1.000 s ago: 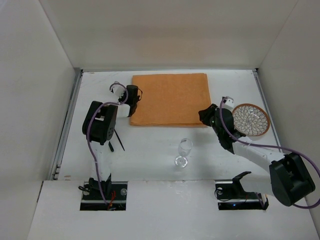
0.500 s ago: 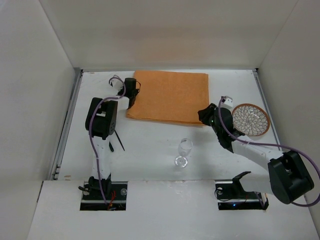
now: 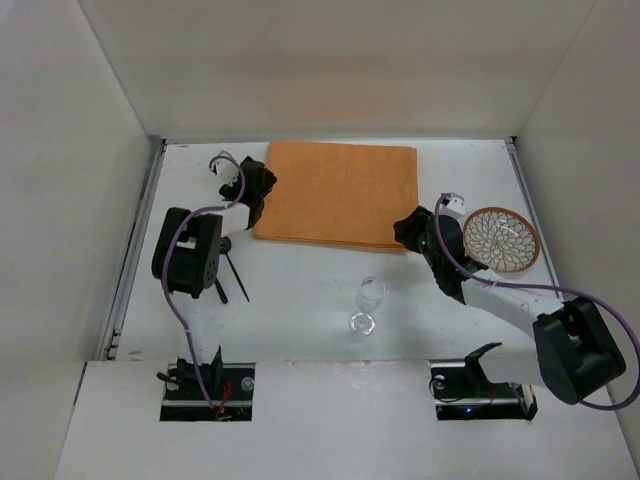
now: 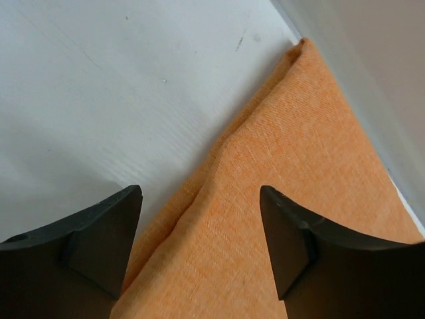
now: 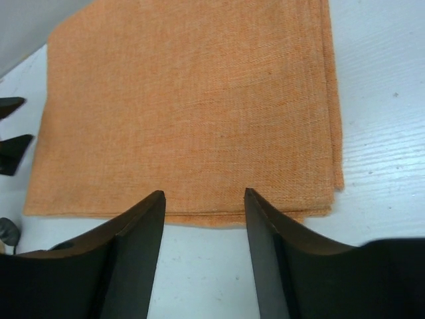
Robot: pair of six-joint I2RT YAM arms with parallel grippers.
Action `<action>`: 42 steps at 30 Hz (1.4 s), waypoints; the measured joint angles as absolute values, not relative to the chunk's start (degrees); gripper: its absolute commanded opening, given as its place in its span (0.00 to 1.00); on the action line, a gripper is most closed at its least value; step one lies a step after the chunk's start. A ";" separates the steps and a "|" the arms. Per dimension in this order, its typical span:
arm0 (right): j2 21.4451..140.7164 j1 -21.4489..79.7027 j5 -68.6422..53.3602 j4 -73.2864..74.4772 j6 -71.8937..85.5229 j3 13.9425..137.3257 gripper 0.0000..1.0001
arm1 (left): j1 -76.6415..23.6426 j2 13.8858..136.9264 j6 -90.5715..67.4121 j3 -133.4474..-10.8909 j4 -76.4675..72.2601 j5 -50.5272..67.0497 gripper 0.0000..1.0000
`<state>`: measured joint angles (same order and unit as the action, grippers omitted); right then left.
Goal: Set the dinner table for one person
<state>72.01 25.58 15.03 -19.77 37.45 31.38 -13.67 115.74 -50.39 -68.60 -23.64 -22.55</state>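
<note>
One orange placemat point(image 3: 340, 195), left end effector point(image 4: 199, 193) and right end effector point(image 5: 204, 194) wide at its edges; nearby one wineglass point(image 3: 368, 300), one plate point(image 3: 502, 240), perhaps two utensils point(image 3: 238, 278).

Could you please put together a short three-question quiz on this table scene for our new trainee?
1. True or false: the patterned plate rests on the orange placemat.
2. Which lies closest to the near edge of the table? A) plate B) glass C) placemat
3. Which gripper is at the placemat's left edge?
Key: 1 false, it sits on the table to the right of the placemat; 2 B; 3 the left gripper.
</note>
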 measured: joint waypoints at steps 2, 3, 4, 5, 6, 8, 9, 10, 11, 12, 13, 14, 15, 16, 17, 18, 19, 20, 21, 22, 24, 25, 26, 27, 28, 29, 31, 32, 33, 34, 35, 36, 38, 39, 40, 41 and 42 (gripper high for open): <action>72.60 25.58 15.77 -19.38 38.15 31.51 0.26 | -14.11 111.53 -47.81 -65.84 -23.94 -22.74 0.72; 73.14 25.58 16.03 -19.03 38.59 31.70 0.19 | -14.50 108.86 -46.28 -64.23 -24.21 -22.79 0.71; 73.84 25.61 16.27 -18.59 39.13 32.03 0.15 | -15.03 105.97 -44.80 -62.54 -24.62 -22.87 0.68; 74.74 25.61 16.38 -18.06 39.72 32.40 0.13 | -15.68 103.04 -43.48 -60.88 -25.30 -22.96 0.64; 75.48 25.61 16.51 -17.56 40.34 32.73 0.12 | -16.47 99.96 -42.30 -59.11 -26.06 -22.96 0.56; 76.75 25.61 16.78 -16.34 41.74 33.26 0.10 | -18.28 93.86 -40.60 -55.09 -28.14 -22.92 0.39; 77.34 25.63 16.88 -15.79 42.61 33.32 0.09 | -19.49 90.61 -39.64 -52.64 -29.26 -22.74 0.33; 77.76 25.71 16.97 -15.16 43.55 33.32 0.08 | -20.78 87.79 -38.98 -50.41 -29.98 -22.50 0.28; 78.11 25.91 17.15 -14.50 44.53 33.30 0.08 | -22.33 84.84 -38.44 -47.81 -30.94 -22.24 0.24; 78.43 26.24 17.19 -13.85 45.71 33.26 0.08 | -24.01 82.26 -38.02 -45.23 -31.68 -22.04 0.22; 78.72 26.68 17.32 -13.28 46.78 33.21 0.07 | -25.41 80.14 -37.67 -42.94 -32.10 -21.89 0.22; 78.96 27.24 17.50 -12.93 47.79 33.15 0.07 | -27.05 78.22 -37.47 -40.53 -32.32 -21.56 0.22; 79.24 27.94 17.61 -12.60 48.64 33.08 0.07 | -28.49 76.60 -37.34 -38.26 -32.34 -21.30 0.22; 79.57 28.82 17.65 -12.36 49.63 32.97 0.07 | -29.56 75.26 -37.32 -36.14 -32.32 -21.12 0.22; 79.92 29.71 17.74 -12.21 50.54 32.86 0.07 | -30.22 74.19 -37.36 -34.39 -32.14 -20.93 0.23; 80.31 30.61 17.93 -12.01 51.46 32.82 0.07 | -30.65 73.06 -37.36 -32.64 -31.70 -20.75 0.24; 80.93 31.57 18.15 -11.94 52.47 32.82 0.07 | -30.76 71.79 -37.45 -31.11 -31.16 -20.51 0.25; 81.65 32.29 18.33 -11.99 53.17 32.84 0.07 | -30.76 70.48 -37.50 -29.89 -30.46 -20.34 0.26; 82.67 32.95 18.46 -11.99 53.95 32.86 0.07 | -30.76 68.95 -37.47 -28.73 -29.93 -20.10 0.27; 83.88 33.36 18.46 -11.99 54.59 32.91 0.07 | -30.72 67.31 -37.47 -27.77 -29.67 -19.79 0.28; 86.74 33.52 18.48 -11.94 56.01 33.08 0.07 | -30.46 64.29 -37.50 -26.41 -29.28 -19.29 0.30; 88.05 33.52 18.59 -12.08 57.10 33.23 0.07 | -30.24 62.81 -37.47 -25.82 -29.32 -18.96 0.32; 88.97 33.47 18.81 -12.43 57.58 33.98 0.07 | -30.22 61.49 -37.52 -25.17 -29.54 -18.74 0.34; 89.80 33.43 18.90 -12.29 57.95 35.07 0.07 | -30.22 60.36 -37.56 -24.40 -29.89 -18.63 0.36; 90.83 33.41 18.92 -12.29 58.41 36.05 0.07 | -30.20 59.55 -37.56 -23.64 -30.37 -18.61 0.37; 91.72 33.39 18.94 -12.32 58.96 36.80 0.07 | -30.15 58.92 -37.60 -22.63 -30.96 -18.61 0.38; 93.06 33.39 19.11 -12.32 59.92 38.15 0.07 | -30.13 58.63 -37.71 -20.91 -31.79 -18.59 0.41; 93.54 33.30 19.22 -12.25 60.45 38.70 0.07 | -30.13 58.67 -37.76 -19.99 -32.25 -18.59 0.41; 93.86 33.19 19.40 -12.16 60.99 39.07 0.07 | -30.13 58.74 -37.85 -19.18 -32.56 -18.57 0.41; 94.04 33.10 19.64 -12.01 61.58 39.31 0.08 | -30.13 58.89 -37.95 -18.48 -32.88 -18.50 0.41; 94.11 33.04 20.01 -11.90 62.02 39.40 0.08 | -30.13 59.24 -38.04 -18.04 -33.15 -18.44 0.42; 94.11 32.95 20.60 -11.73 62.52 39.44 0.09 | -30.15 59.68 -38.17 -17.89 -33.34 -18.33 0.42; 94.11 32.88 21.28 -10.72 63.07 39.94 0.10 | -30.15 60.80 -38.39 -17.82 -33.95 -18.06 0.43; 94.11 32.88 21.50 -10.17 63.24 40.38 0.10 | -30.15 61.32 -38.48 -17.82 -34.30 -18.00 0.43; 94.11 32.84 21.67 -9.50 63.29 40.91 0.10 | -30.15 62.02 -38.63 -17.82 -34.74 -17.96 0.43; 94.17 32.71 21.80 -9.08 63.26 41.54 0.10 | -30.15 62.61 -38.85 -17.82 -34.98 -17.89 0.43; 94.28 32.49 21.91 -8.78 63.26 42.30 0.10 | -30.15 63.20 -39.05 -17.82 -35.16 -17.74 0.43</action>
